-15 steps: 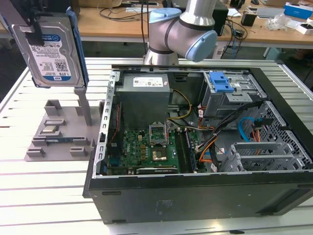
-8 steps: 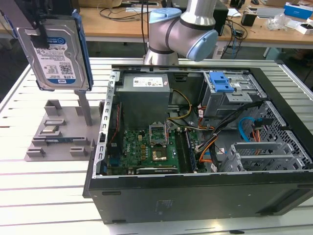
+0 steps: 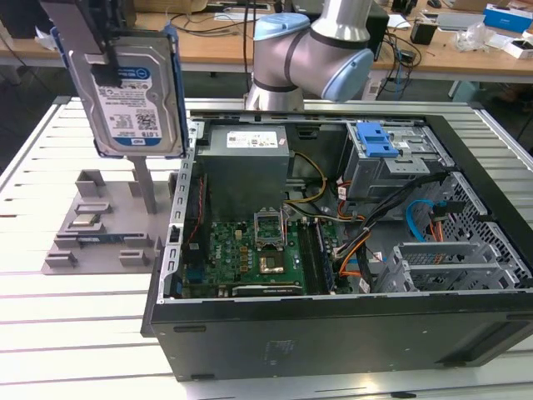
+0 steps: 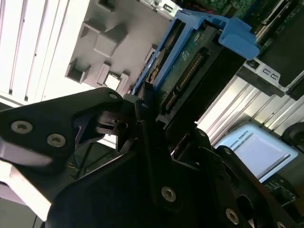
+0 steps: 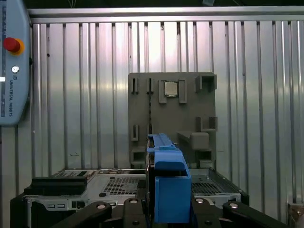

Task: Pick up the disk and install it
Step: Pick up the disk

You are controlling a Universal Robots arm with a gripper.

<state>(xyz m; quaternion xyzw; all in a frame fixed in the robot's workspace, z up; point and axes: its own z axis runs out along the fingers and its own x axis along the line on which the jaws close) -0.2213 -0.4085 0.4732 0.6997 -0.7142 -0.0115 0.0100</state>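
Exterior view: the top of the disk (image 3: 125, 92) is showing just below the upper edge, but most of the gripper (image 3: 107, 71) clamping it is running off. The robot arm (image 3: 312, 50) is getting cut at that same edge. The computer case (image 3: 333, 321) is spilling past the exterior view's right.

Second wrist view: the black gripper body is covering the disk's near end.

First wrist view: the disk is showing edge-on, blocking part of the grey fixture plate (image 5: 171, 109). The teach pendant (image 5: 14, 61) is getting clipped by the frame.
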